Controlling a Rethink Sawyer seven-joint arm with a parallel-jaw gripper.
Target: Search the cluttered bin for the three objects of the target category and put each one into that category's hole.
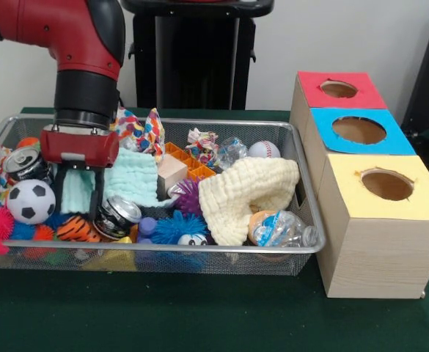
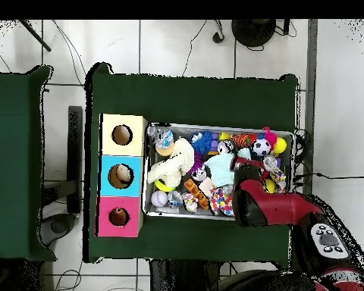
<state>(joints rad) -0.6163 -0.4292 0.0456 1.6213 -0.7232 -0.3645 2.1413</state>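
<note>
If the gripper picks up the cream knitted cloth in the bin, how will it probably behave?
The cream knitted cloth looks soft and draped, so it would likely hang limp. It rests over a crushed plastic bottle, which might shift when it lifts. It seems light.

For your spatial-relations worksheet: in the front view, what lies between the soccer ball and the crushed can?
The end effector stands between the soccer ball and the crushed can, gripping a mint-green cloth; the front view shows this.

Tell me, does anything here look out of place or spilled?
Nothing stands out. The clutter stays inside the bin, the gripper is down on the mint cloth, and the three-hole box stands upright beside it.
</note>
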